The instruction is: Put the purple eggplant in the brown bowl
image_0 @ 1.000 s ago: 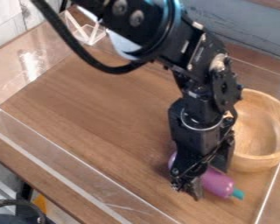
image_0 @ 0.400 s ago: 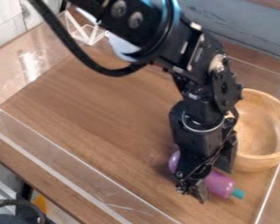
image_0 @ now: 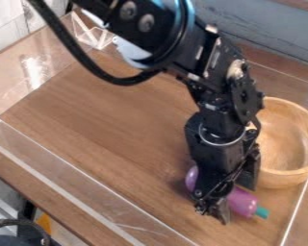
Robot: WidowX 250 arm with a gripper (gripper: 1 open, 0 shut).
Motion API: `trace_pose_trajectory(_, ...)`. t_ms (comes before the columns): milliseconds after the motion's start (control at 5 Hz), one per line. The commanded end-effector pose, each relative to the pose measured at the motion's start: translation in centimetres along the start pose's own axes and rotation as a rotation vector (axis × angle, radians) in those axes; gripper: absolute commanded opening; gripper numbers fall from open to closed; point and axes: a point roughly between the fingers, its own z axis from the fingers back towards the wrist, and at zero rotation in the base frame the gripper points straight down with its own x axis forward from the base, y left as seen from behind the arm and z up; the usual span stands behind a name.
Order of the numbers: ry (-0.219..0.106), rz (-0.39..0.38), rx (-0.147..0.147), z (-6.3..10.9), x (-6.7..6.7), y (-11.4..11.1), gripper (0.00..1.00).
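The black robot arm (image_0: pixel 183 48) reaches down from the upper left and points its claw (image_0: pixel 215 199) steeply at the wooden desk (image_0: pixel 105 135). The claw stands spread wide, its dark fingers (image_0: pixel 203 200) lowered around the purple eggplant (image_0: pixel 238 201), which lies on its side on the desk near the front edge. Part of the glossy purple body shows to the left of the claw and more of it to the right, ending in a teal-green stem tip (image_0: pixel 262 210) that points toward the lower right. Whether the fingers touch the eggplant cannot be told, since the claw hides the middle of it; the eggplant rests on the desk and is not lifted

The brown bowl (image_0: pixel 298 144) sits on the desk just behind and to the right of the claw, its thick light-wood rim partly covered by the arm's wrist. The eggplant lies outside the bowl, just beside its front wall. A clear plastic wall (image_0: pixel 41 144) rims the desk on the left and front sides
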Motion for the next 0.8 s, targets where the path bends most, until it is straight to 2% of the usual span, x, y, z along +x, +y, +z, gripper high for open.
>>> trace_pose_trajectory(0,0.005,-0.001,-0.038,0.8,-0.1,-0.5,0.00)
trace_pose_trajectory(600,-0.010,-0.009,-0.041,2.0,-0.5,-0.6,0.00)
